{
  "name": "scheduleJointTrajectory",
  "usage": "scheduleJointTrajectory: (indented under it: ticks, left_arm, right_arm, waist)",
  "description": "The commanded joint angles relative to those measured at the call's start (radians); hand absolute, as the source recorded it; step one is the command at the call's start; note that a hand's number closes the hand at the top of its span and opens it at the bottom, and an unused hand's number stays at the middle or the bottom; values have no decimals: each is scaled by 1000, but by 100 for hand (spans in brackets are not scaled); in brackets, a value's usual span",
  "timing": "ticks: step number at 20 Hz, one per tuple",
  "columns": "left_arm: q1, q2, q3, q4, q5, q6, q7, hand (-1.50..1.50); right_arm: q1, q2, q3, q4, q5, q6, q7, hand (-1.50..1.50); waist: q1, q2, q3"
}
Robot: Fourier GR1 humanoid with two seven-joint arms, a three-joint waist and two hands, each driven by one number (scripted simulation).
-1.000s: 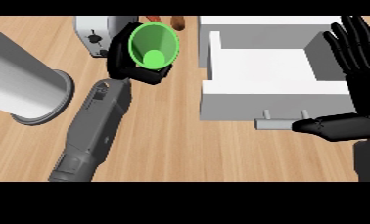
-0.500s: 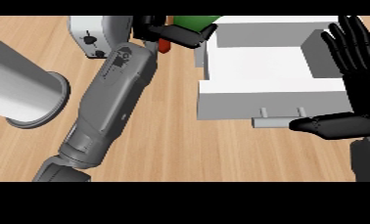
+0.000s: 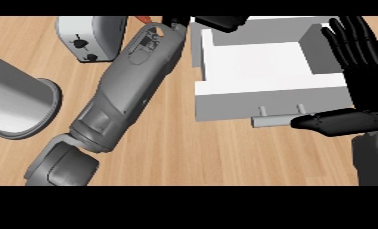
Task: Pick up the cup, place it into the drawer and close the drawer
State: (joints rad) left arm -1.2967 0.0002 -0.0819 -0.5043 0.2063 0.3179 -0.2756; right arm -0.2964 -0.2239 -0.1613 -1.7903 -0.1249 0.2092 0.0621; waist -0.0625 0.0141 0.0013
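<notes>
The cup shows nowhere in the head view. The white drawer [image 3: 221, 87] stands open at the right, its inside bare, with a grey handle [image 3: 277, 119] on its front. My left forearm [image 3: 125, 93] runs from the lower left up to the top edge, where my left hand [image 3: 220, 21] sits over the drawer's far left corner, mostly cut off by the view's edge. My right hand [image 3: 356, 53] is open at the right, fingers up beside the drawer's right wall, its thumb lying just right of the handle.
A grey toaster [image 3: 92, 35] stands at the back left, with a small red thing [image 3: 144, 19] next to it behind my arm. A large grey cylinder [image 3: 22, 103] lies at the left edge. Bare wood counter [image 3: 221, 158] spreads in front of the drawer.
My left arm carried the green cup from beside the toaster up and right toward the drawer's back corner; the cup has gone out of sight. The right hand stayed still.
</notes>
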Motion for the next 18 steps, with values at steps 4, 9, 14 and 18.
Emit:
scheduleJointTrajectory:
  ticks: [4,9,14,18]
  left_arm:
    - [-64,0,-120,182,59,2,47,150]
    - [-40,0,-220,222,73,-73,90,150]
    - [-4,0,-265,221,98,-75,56,-150]
    - [15,0,-230,173,190,-45,4,-150]
  right_arm:
    - [-30,3,20,-13,-25,19,24,-150]
    - [-93,7,41,45,7,13,0,-150]
    - [-80,15,57,14,-26,37,17,-150]
    - [-124,43,107,13,-82,88,20,-150]
  waist:
    - [-56,12,1]
    - [-93,29,2]
    - [-128,31,1]
    - [-166,41,0]
